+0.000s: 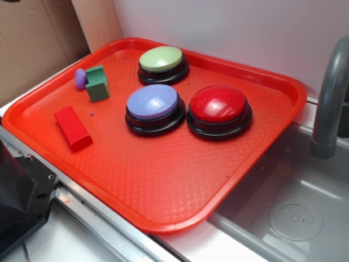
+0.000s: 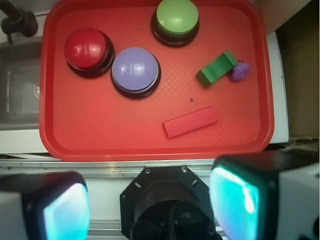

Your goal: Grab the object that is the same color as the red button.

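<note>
The small red rectangular block (image 1: 72,127) (image 2: 190,121) lies flat on the red tray (image 1: 163,185) (image 2: 100,135), near its left side in the exterior view. The red button (image 1: 218,109) (image 2: 87,49), a glossy dome on a black base, stands toward the tray's right. In the wrist view my gripper (image 2: 150,207) hangs high above the robot's base, off the tray's near edge, well away from the block. It is open, with nothing between its two teal-padded fingers (image 2: 235,200). The exterior view does not show the gripper.
A lilac-blue button (image 1: 154,108) (image 2: 135,71) and a pale green button (image 1: 163,64) (image 2: 175,20) also stand on the tray. A green block (image 1: 97,83) (image 2: 216,68) and small purple knob (image 1: 80,78) (image 2: 240,71) lie close together. A grey sink (image 1: 294,213) with faucet (image 1: 330,103) adjoins the tray. The black robot base (image 2: 167,200) sits below.
</note>
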`<action>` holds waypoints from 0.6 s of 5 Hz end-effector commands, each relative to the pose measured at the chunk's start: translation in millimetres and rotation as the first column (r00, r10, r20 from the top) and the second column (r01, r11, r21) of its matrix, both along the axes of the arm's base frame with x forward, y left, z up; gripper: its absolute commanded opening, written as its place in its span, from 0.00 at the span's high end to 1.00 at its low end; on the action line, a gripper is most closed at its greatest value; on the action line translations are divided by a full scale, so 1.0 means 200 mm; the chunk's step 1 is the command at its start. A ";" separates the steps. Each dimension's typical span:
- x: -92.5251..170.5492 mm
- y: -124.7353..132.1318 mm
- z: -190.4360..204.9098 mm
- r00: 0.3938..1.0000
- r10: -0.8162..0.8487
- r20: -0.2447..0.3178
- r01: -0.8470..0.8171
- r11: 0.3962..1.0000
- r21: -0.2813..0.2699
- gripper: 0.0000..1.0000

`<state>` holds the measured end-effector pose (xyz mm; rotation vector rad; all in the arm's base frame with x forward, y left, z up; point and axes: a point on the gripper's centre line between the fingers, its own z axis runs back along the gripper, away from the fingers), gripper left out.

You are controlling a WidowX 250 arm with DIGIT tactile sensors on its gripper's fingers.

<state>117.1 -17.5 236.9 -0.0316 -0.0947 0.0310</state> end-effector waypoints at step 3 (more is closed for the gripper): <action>0.16 0.11 -0.21 0.911 0.411 -0.045 -0.413 0.909 -0.059 0.00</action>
